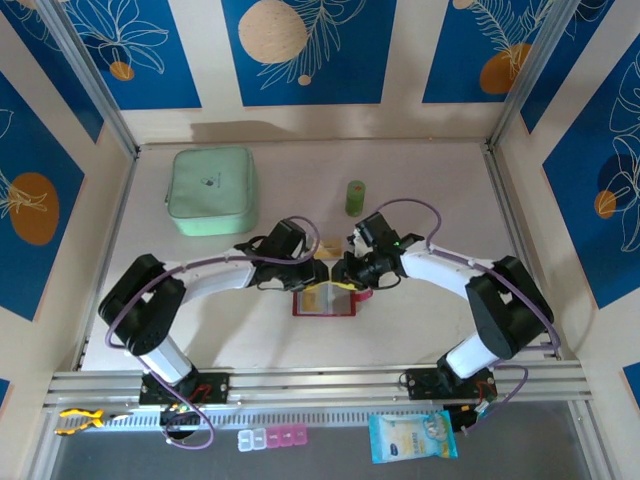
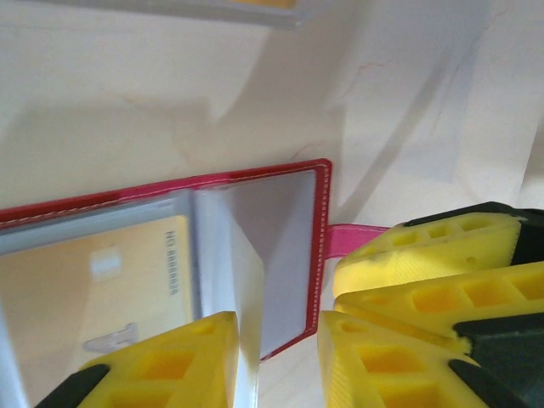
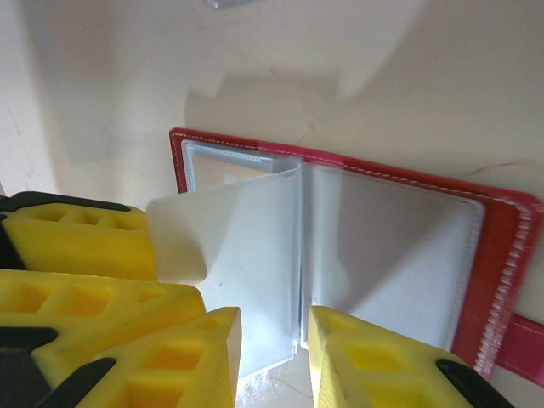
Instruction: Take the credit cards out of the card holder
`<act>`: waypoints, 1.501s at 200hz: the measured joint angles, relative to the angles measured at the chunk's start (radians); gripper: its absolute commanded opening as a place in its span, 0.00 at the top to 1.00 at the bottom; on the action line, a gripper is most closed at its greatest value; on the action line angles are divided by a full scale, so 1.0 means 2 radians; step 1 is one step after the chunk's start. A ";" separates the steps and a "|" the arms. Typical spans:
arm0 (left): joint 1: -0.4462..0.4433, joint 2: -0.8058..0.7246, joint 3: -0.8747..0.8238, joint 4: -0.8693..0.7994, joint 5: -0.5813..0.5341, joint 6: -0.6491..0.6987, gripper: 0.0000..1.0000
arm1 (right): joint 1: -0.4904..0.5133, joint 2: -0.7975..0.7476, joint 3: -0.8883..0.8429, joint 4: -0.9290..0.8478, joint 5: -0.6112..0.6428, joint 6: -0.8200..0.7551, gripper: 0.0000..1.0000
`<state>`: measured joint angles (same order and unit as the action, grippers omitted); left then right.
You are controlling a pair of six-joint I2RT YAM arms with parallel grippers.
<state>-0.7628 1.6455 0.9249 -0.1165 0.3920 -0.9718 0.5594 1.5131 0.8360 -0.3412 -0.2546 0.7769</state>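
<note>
Centrally, beige table, blue floral walls, open card holder, left end effector and right end effector spread.

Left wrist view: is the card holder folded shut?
No, the card holder lies open on the table, with a beige-orange credit card visible inside.

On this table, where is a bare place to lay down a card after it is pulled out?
Bare table lies between the green cylinder and the right wall, and also in the near strip between the card holder and the arm bases. The middle is crowded: the left gripper and right gripper meet over the holder.
</note>
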 measured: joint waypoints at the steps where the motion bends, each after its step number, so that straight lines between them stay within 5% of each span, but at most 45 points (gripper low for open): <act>1: 0.000 0.001 0.001 0.000 0.000 0.000 0.68 | -0.001 -0.001 0.000 0.000 0.000 0.000 0.71; 111: -0.028 0.065 0.059 -0.011 0.002 -0.002 0.50 | -0.048 -0.075 -0.034 -0.021 0.010 -0.009 0.68; 187: -0.005 0.018 0.024 -0.032 -0.019 0.016 0.52 | -0.041 -0.069 -0.037 -0.009 -0.006 0.000 0.70; 300: 0.031 -0.026 -0.081 -0.020 -0.032 0.030 0.55 | 0.028 0.040 -0.010 0.032 -0.027 0.022 0.72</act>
<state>-0.7002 1.5936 0.7620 -0.1558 0.3283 -0.9119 0.6147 1.5929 0.8158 -0.2771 -0.3096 0.8211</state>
